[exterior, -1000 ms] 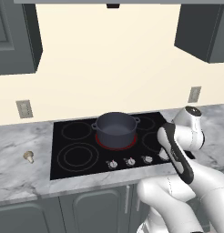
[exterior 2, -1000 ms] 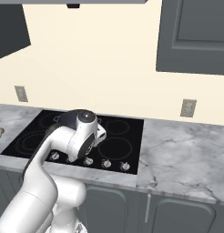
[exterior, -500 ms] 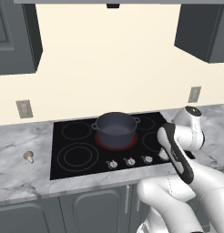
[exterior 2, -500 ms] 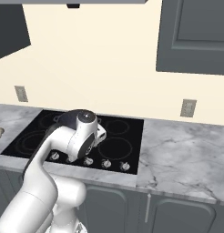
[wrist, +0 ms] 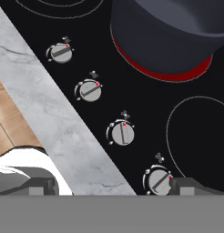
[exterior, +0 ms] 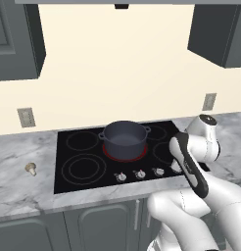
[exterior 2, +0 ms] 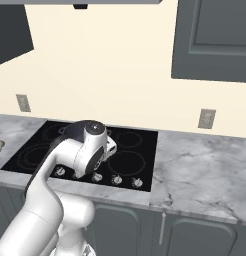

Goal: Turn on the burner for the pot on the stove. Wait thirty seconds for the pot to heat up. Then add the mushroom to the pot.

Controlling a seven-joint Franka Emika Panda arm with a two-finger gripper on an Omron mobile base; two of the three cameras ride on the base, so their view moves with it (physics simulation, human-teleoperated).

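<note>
The white arm point(exterior: 191, 164) bends forward and downward at its elbow; the gripper point(wrist: 111, 186) points down, fingers point(wrist: 189, 185) spread wide, holding nothing

Round dark blue-grey metal pot point(wrist: 170, 32) cut off by the hand view's top edge, red-glowing burner ring point(wrist: 145, 68) mostly hidden under it (only a crescent shows), tiny tan mushroom point(exterior: 31, 168) too small for detail.

No word, brand or number can be read anywhere in these pictures. Apart from a small blurred pale logo on the arm's black panel, the only signs are on the stove point(wrist: 145, 113): beside each of its silver knobs point(wrist: 123, 133) there is a very small grey dot symbol printed on the black glass, too small to make out, and each knob carries a little red mark at its edge.
</note>
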